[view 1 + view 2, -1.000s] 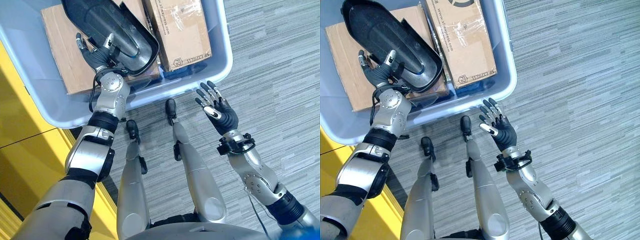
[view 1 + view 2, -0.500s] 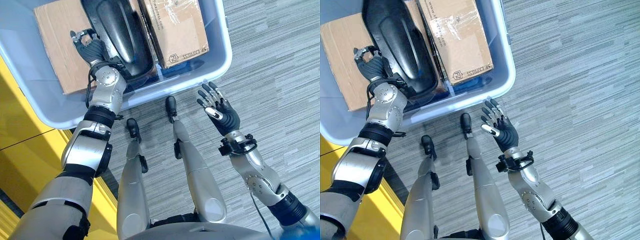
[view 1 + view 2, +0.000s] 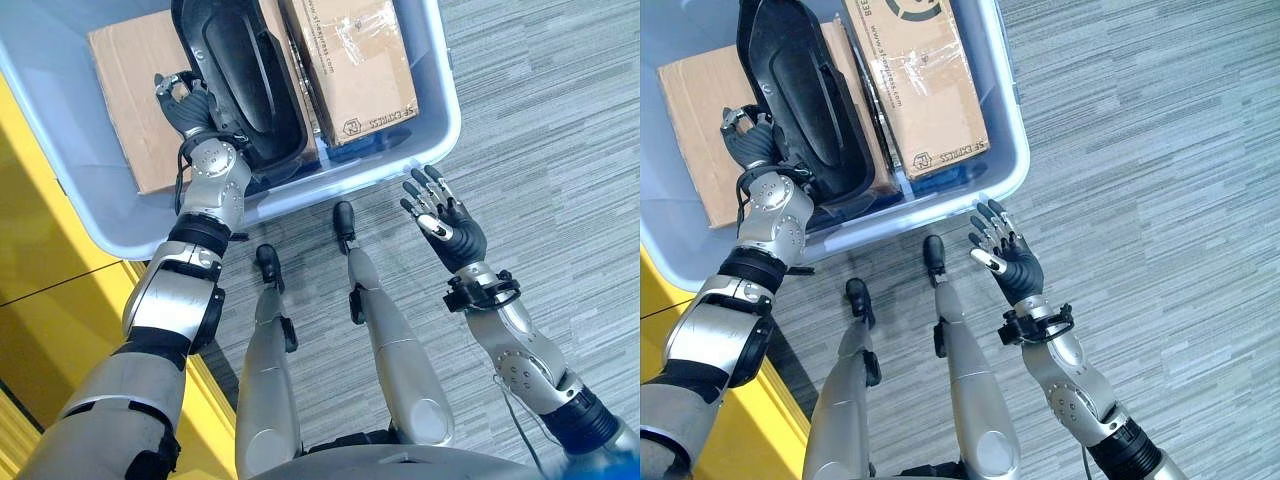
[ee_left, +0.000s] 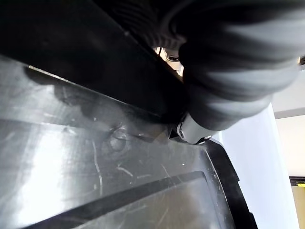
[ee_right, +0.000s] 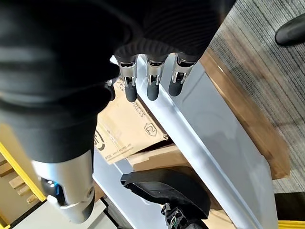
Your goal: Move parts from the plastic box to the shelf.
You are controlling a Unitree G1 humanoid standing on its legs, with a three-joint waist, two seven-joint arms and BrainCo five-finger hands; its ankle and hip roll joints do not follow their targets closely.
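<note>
A long black moulded part (image 3: 245, 80) lies hollow side up inside the pale blue plastic box (image 3: 440, 120), over the left cardboard box. My left hand (image 3: 188, 103) is at the part's near left rim with its fingers curled over the edge. From the left wrist the part's scratched glossy surface (image 4: 95, 162) shows very close. My right hand (image 3: 450, 225) hovers open, palm facing inward and down with fingers spread, over the carpet just outside the box's near right corner. In the right wrist view its fingers (image 5: 151, 86) point towards the box wall (image 5: 219, 143).
A taped cardboard box (image 3: 350, 60) lies right of the black part, and a flat one (image 3: 125, 90) lies under my left hand. A yellow surface (image 3: 40, 270) runs along the left. Grey striped carpet (image 3: 540, 150) spreads to the right.
The black part has swung from lying slanted across the cardboard to lying more lengthwise. My left hand turned with it and curled on its rim. The right hand barely moved.
</note>
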